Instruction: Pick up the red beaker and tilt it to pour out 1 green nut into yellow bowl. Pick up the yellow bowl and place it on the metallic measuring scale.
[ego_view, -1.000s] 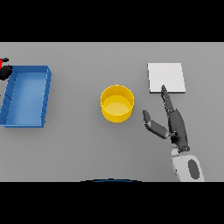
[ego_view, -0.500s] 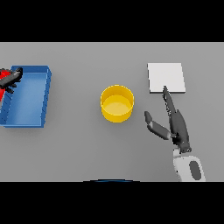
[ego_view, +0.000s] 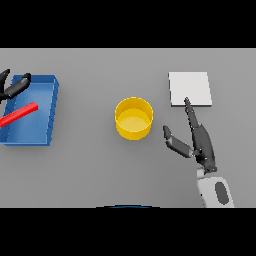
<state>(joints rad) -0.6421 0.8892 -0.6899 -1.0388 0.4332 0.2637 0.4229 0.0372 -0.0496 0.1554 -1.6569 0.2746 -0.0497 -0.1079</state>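
Resting our right hand (ego_view: 202, 145) with straight fingers right of the bowl (ego_view: 134, 118), apart; left hand (ego_view: 12, 86) near a red beaker (ego_view: 19, 114) over the blue tray (ego_view: 47, 107), grip unclear.

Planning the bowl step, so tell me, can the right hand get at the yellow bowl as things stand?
Probably yes. The right hand lies open just right of the yellow bowl, with only bare table between them.

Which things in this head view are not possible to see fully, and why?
- Left hand: cut by the left edge; its grip is unclear.
- Long red object, probably the red beaker, over the blue rectangular tray: its end leaves the frame; contents hidden.
- Green nut: not visible, neither in the round yellow bowl.
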